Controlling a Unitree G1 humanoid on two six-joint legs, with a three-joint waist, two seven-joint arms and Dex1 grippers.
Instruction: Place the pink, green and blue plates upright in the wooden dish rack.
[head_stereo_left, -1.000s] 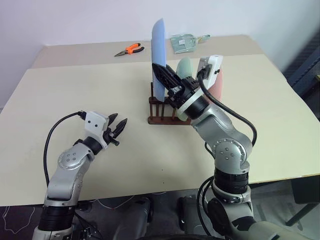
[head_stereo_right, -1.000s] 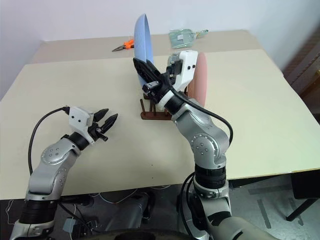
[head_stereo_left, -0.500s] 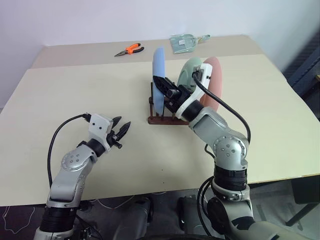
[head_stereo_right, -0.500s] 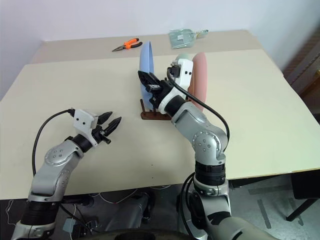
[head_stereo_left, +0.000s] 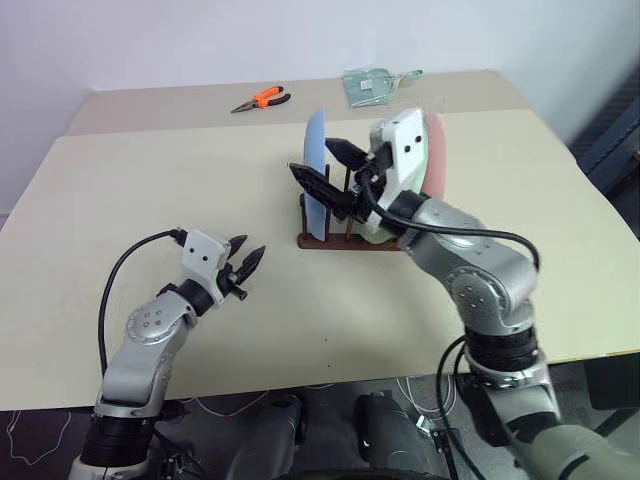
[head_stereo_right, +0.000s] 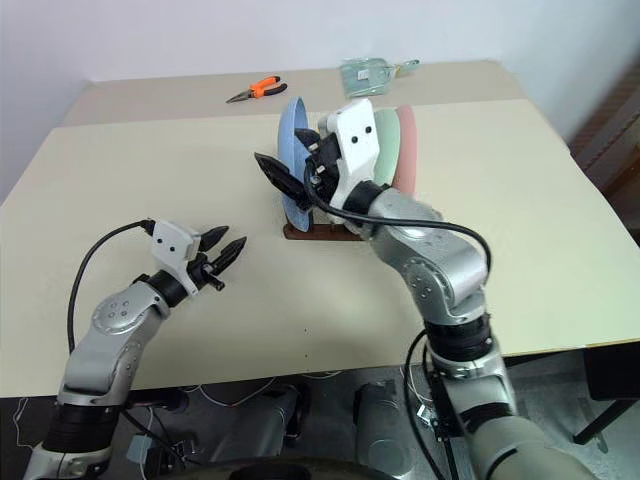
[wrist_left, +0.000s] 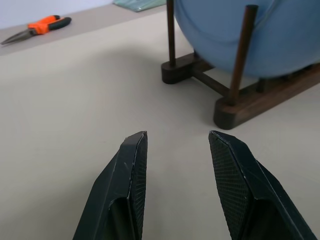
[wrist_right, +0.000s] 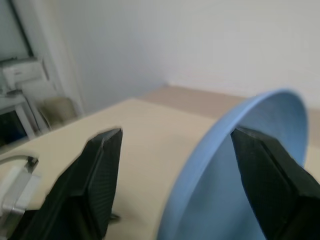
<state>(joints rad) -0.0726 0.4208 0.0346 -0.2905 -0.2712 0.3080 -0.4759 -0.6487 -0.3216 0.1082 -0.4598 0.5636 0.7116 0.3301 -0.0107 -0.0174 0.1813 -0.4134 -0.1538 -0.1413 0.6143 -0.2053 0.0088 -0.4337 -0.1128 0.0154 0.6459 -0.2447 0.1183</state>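
The blue plate (head_stereo_left: 315, 165) stands upright on edge at the left end of the wooden dish rack (head_stereo_left: 328, 240). To its right in the rack stand the green plate (head_stereo_right: 385, 132) and the pink plate (head_stereo_right: 405, 150), also upright. My right gripper (head_stereo_left: 328, 168) is open, its two black fingers spread either side of the blue plate's rim (wrist_right: 235, 165) without pinching it. My left gripper (head_stereo_left: 245, 263) hovers low over the table to the left of the rack, open and empty, pointing at the rack (wrist_left: 240, 105) and the blue plate (wrist_left: 280, 35).
Orange-handled pliers (head_stereo_left: 262, 99) lie at the back of the table. A pale green dustpan (head_stereo_left: 372, 83) lies to their right, near the far edge. The table (head_stereo_left: 150, 190) is bare beige all round the rack.
My right gripper lowered the blue plate into the rack, rolled its wrist and opened, letting the plate go. The left arm has hardly moved.
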